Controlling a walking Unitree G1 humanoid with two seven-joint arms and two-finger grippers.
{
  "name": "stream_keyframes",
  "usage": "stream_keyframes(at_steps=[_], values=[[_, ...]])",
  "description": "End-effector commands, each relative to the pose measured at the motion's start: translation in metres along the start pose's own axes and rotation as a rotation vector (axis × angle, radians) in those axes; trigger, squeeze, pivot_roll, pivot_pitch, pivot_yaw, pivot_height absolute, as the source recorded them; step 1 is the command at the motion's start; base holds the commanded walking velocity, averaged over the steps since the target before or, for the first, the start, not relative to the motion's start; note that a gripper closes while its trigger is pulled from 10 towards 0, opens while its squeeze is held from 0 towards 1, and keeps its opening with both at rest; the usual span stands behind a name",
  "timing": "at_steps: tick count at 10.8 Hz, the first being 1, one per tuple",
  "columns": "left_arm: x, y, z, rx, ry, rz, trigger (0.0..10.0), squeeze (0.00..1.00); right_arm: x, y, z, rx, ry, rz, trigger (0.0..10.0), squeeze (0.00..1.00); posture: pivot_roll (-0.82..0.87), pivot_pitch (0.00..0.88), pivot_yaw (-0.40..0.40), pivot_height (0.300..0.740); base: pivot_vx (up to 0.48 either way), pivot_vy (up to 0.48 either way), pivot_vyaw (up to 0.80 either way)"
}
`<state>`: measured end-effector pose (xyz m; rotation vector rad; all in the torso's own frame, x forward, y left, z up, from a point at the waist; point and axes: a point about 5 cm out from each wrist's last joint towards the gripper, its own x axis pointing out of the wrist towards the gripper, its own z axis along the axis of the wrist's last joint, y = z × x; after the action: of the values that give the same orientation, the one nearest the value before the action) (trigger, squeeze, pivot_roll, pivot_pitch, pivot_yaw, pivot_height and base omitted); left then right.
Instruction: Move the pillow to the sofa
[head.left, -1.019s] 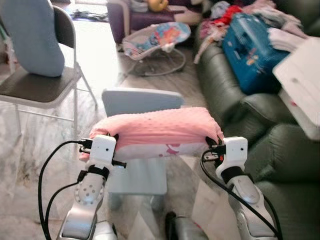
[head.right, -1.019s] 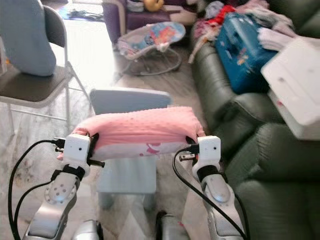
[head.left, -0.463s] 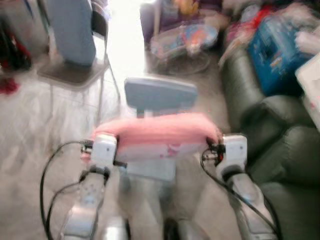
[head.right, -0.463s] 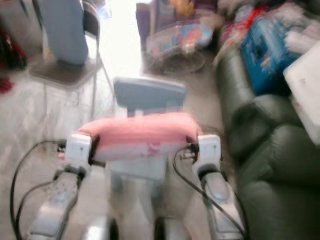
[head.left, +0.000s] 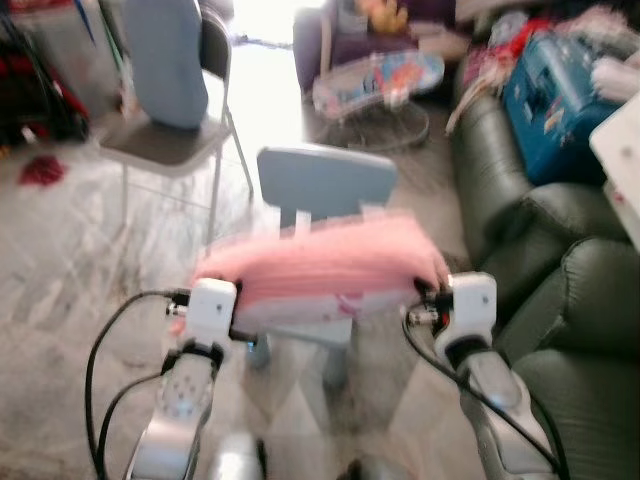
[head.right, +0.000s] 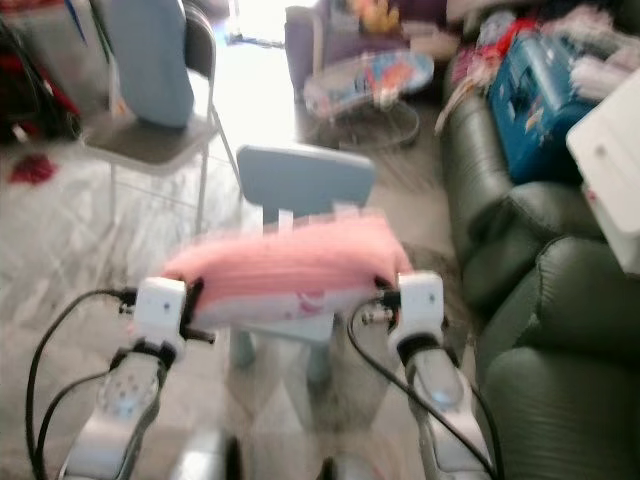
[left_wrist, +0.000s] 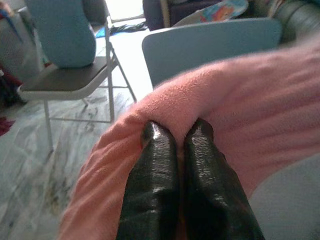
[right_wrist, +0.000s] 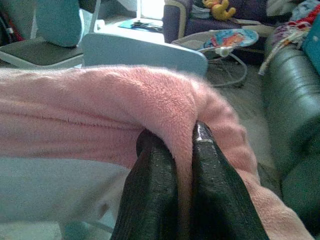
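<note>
Pillow (head.left: 322, 272) farther from sofa (head.left: 560, 300)

A small blue chair (head.left: 325, 185) stands dead ahead at 12 o'clock, blocking the way. The sofa (head.left: 560, 300) at 2 to 3 o'clock carries a blue case (head.left: 555, 95) and clothes (head.left: 480, 55); its near cushions lie bare. Open floor (head.left: 80, 260) at 10 o'clock.

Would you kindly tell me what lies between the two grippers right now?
The pink pillow spans the whole stretch from the left gripper to the right gripper, each pinching one end. The head views show this, with the small blue chair behind it.
</note>
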<state>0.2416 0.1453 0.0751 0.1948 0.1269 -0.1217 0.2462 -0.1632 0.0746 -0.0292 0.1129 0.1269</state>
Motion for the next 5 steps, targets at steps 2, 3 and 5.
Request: stream_keyframes(at_steps=[2,3,5], values=[[0.0006,0.0163,0.0034,-0.008,-0.005,0.067,10.0,0.0,-0.0003,-0.0196,0.0018,0.0,-0.001,-0.096,10.0,0.0,0.02,0.075,-0.058,0.74,0.0,0.0,-0.4],[0.0,0.0156,0.0038,0.001,-0.009,0.064,10.0,0.0,-0.0002,-0.0199,0.0015,0.001,0.002,-0.095,10.0,0.0,0.02,0.076,-0.059,0.74,0.0,0.0,-0.8],[-0.0004,0.016,0.0036,-0.012,-0.006,0.062,10.0,0.0,-0.0006,-0.0197,0.0014,0.0,0.003,-0.092,10.0,0.0,0.02,0.082,-0.06,0.74,0.0,0.0,-0.8]])
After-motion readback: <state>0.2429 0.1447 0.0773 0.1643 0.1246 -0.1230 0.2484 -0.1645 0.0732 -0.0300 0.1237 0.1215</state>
